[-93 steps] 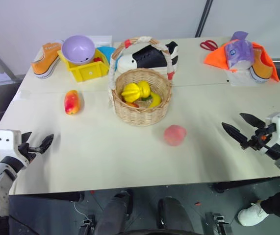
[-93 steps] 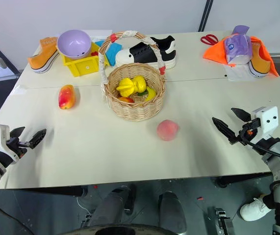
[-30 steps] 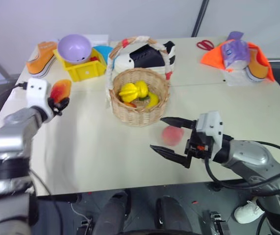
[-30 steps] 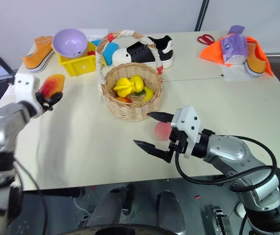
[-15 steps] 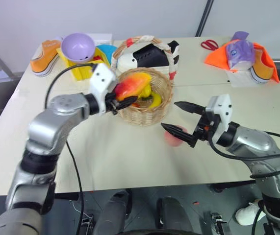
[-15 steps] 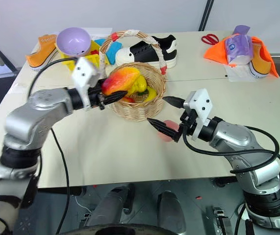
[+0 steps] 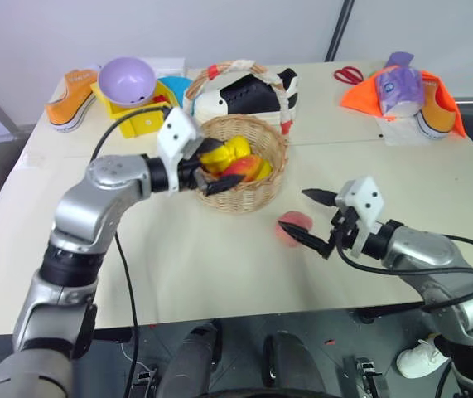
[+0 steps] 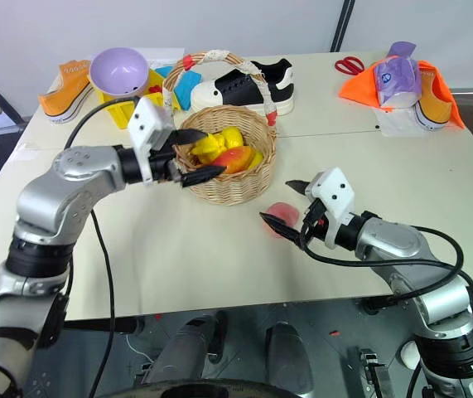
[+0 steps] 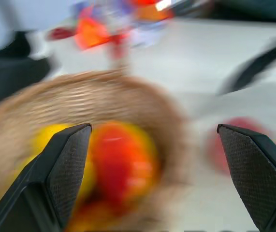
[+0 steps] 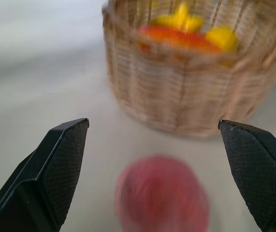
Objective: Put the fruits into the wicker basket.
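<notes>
Peach (image 8: 282, 217) is what we have left: it sits on the table (image 8: 178, 249) just in front of the wicker basket (image 8: 228, 186), below the spread, empty fingers of our right gripper (image 8: 290, 203), not yet pinched. Farther back, the mango (image 8: 234, 159) lies inside the basket among yellow fruits (image 8: 211, 146), and our left gripper (image 8: 199, 156) hangs wide open and empty at the rim. We judge the task half done.

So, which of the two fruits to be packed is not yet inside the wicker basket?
The peach. It lies on the table in front of the wicker basket, below the open right gripper's fingers, while the mango already rests inside.
</notes>
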`<state>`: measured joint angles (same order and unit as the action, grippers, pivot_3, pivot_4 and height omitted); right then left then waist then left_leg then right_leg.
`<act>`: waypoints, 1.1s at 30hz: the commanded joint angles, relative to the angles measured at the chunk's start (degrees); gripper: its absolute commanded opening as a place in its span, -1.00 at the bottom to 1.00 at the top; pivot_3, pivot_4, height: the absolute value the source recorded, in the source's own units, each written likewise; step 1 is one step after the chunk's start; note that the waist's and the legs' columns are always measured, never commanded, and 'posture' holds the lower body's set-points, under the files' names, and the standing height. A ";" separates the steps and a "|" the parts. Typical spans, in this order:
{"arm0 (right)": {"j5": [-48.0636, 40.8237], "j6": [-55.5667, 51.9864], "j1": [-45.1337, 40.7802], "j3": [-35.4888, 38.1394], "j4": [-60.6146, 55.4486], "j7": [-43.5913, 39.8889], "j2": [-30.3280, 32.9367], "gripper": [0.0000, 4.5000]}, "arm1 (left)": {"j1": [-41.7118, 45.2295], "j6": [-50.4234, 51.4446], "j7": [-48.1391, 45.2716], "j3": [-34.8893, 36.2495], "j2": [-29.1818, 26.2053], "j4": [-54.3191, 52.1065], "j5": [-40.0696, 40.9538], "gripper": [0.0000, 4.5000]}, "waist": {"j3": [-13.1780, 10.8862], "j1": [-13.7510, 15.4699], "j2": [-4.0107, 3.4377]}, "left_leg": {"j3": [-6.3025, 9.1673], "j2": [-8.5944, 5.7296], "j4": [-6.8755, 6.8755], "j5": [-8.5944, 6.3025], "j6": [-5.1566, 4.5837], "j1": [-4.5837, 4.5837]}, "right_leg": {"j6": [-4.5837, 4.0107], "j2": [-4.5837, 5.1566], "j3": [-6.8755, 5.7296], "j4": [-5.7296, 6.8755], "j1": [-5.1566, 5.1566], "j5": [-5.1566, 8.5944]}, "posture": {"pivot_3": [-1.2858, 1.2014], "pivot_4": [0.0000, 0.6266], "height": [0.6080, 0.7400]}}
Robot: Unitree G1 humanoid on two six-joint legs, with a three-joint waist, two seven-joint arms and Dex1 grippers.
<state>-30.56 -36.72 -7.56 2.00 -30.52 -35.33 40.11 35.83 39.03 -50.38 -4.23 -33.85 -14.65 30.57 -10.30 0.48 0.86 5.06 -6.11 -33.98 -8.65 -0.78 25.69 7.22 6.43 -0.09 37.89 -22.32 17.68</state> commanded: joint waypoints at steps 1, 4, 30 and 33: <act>-0.13 -1.74 -0.78 -1.14 1.79 -1.17 -0.14 1.00 | -5.49 1.22 -9.16 2.80 -6.56 -8.35 6.17 0.98 | 0.00 -0.41 -0.01 | -0.01 0.00 0.00 0.00 0.00 0.00 | -0.01 0.01 0.01 -0.01 0.01 0.01 | 0.03 -0.52 1.00; 0.79 -2.87 -1.26 -2.44 3.45 -1.09 -0.51 1.00 | -7.93 1.86 -10.59 2.74 -9.30 -10.65 7.63 0.98 | -0.01 0.00 -0.04 | 0.00 0.00 0.01 0.00 0.00 -0.04 | -0.19 0.01 0.01 -0.01 -0.01 0.10 | 0.03 -0.52 1.00; 8.20 -2.68 -26.00 -6.39 7.08 5.18 -11.15 0.30 | -16.21 -1.55 -5.71 12.58 -13.14 -5.75 5.86 1.00 | -0.10 -1.22 -0.19 | 0.03 0.03 0.08 -0.03 0.00 -0.19 | -0.06 -0.02 0.01 -0.15 -0.07 0.01 | 0.03 -0.52 1.00; 13.42 -2.11 -32.72 -9.33 17.32 10.00 -16.39 0.30 | -16.30 -1.41 -4.79 13.12 -12.59 -6.12 6.34 1.00 | -0.08 -1.10 -0.16 | 0.03 0.03 0.08 -0.02 0.01 -0.23 | -0.06 -0.03 0.00 -0.13 -0.07 0.00 | 0.03 -0.52 1.00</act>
<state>-20.14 -39.54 -39.06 -5.55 -17.21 -27.60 24.87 19.13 38.49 -55.71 6.93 -46.17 -19.61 36.48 -10.38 -0.62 0.70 5.10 -6.10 -33.88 -8.67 -0.76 25.47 7.17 6.41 -0.09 37.76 -22.40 17.68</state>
